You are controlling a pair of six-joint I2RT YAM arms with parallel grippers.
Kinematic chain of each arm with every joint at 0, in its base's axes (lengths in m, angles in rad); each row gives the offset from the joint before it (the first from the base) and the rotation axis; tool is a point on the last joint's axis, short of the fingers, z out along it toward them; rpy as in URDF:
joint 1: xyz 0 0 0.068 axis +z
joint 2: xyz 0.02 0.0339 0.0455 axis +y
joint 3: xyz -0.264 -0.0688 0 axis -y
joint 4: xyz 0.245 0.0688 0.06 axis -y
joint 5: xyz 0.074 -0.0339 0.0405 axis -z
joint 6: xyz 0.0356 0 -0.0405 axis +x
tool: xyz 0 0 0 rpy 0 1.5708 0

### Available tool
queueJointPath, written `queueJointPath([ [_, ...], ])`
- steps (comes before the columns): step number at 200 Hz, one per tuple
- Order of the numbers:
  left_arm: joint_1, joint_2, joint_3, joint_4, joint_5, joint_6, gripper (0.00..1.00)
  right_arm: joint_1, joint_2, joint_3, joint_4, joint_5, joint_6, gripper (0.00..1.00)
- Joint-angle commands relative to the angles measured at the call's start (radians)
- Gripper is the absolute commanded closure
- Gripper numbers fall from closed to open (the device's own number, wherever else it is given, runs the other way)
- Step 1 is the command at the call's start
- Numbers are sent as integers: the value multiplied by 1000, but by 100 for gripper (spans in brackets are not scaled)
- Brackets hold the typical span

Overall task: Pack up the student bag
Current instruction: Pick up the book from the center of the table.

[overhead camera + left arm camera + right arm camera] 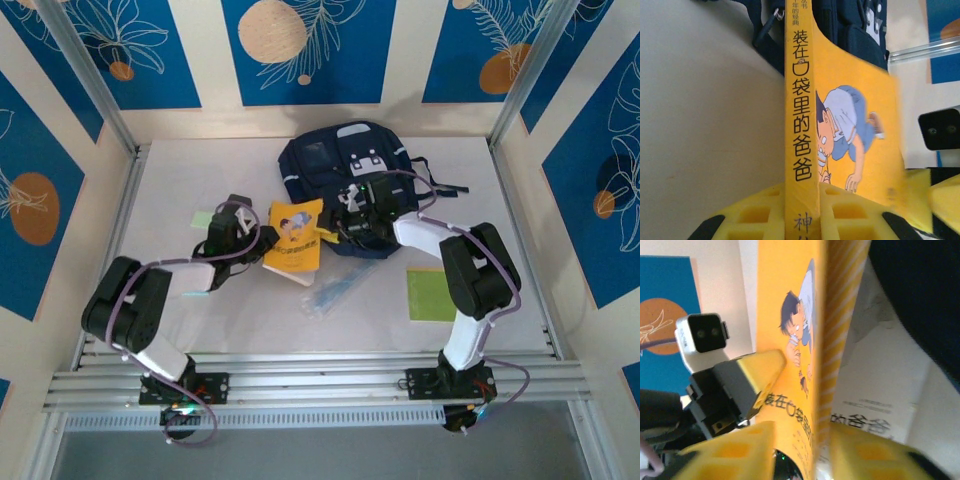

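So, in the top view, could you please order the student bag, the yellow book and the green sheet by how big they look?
1. student bag
2. yellow book, which seems raised toward the camera, so its lead over the next is unsure
3. green sheet

The left arm (130, 305) folds at the elbow and reaches to the left side of the yellow book (293, 235), its left pincer (801, 197) clamped on the spine. The right arm (478, 270) bends in from the book's right. Its right pincer (805, 445) straddles the book's edge with jaws parted, one finger (735, 452) clear of the cover.
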Motion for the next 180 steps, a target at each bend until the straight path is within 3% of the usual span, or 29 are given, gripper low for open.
queueJointPath([
  [1,7,-117,69,-130,-81,81,100,-2,-112,-5,-72,88,-14,39],
  [16,24,-156,112,-211,-120,108,100,13,-160,-3,-155,168,-9,20],
  [37,51,-192,150,-246,-182,112,100,58,-211,-25,-155,218,45,7],
  [68,60,-196,174,-181,-270,48,100,162,-208,-44,-24,247,216,4],
  [108,49,-172,142,-7,-377,-100,99,274,-136,-71,323,339,486,1],
  [180,-7,-235,35,134,-563,-192,98,345,6,-61,692,449,746,0],
])
